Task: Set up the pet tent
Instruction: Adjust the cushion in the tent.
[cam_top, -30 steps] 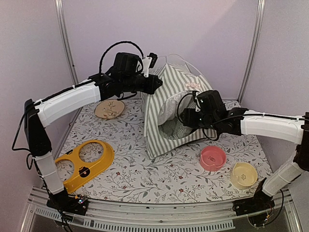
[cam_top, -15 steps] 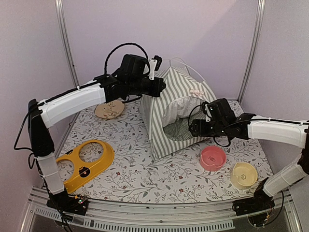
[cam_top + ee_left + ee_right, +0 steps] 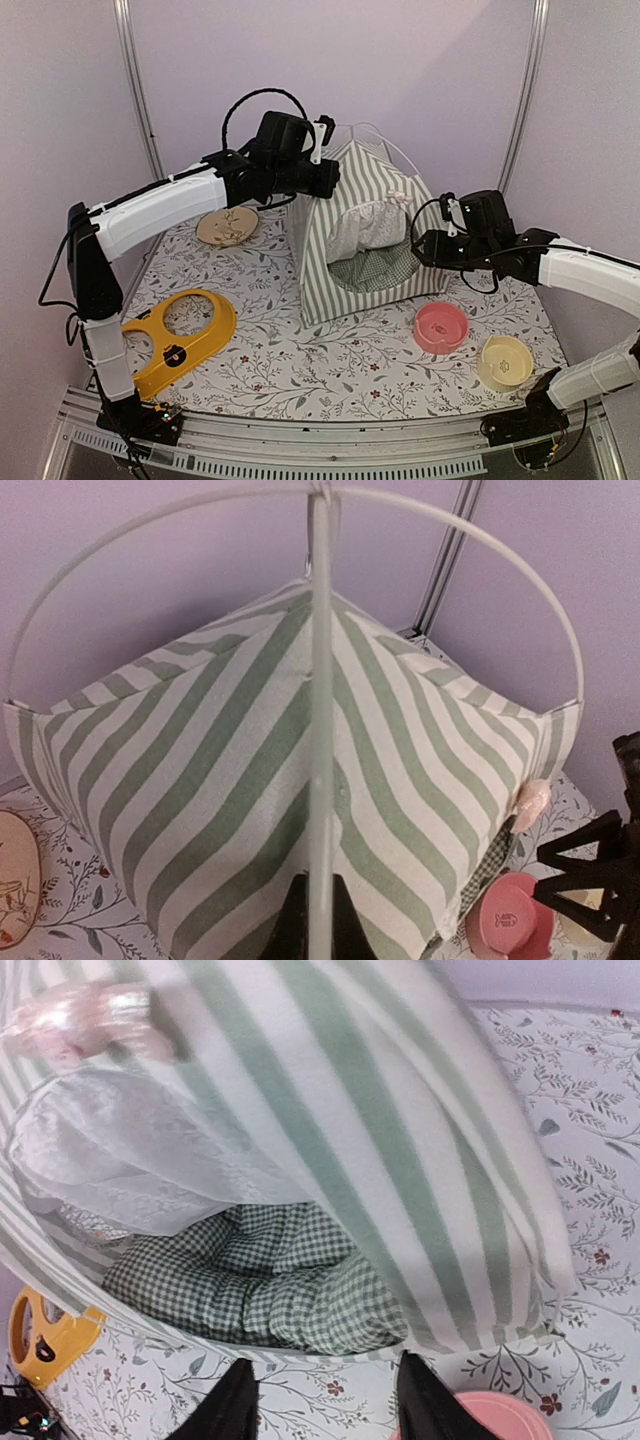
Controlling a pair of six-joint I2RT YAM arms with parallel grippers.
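Note:
The green-and-white striped pet tent (image 3: 345,230) stands upright mid-table with its white curtain drawn over the doorway; it also shows in the right wrist view (image 3: 330,1110). A green checked cushion (image 3: 372,270) lies inside, seen also in the right wrist view (image 3: 270,1285). My left gripper (image 3: 322,178) is shut on a thin white tent pole (image 3: 319,780) at the tent's top left. My right gripper (image 3: 420,250) is open and empty beside the tent's right front corner, and its jaws (image 3: 320,1405) stand apart over the cloth.
A pink bowl (image 3: 441,326) and a cream bowl (image 3: 505,361) sit front right. A yellow two-hole bowl holder (image 3: 177,338) lies front left. A tan dish (image 3: 227,226) sits back left. Walls and frame posts close in the back.
My right gripper has drawn back to the right, out of the tent doorway. The tent has settled upright and its doorway now faces forward. My left gripper has stayed on the pole.

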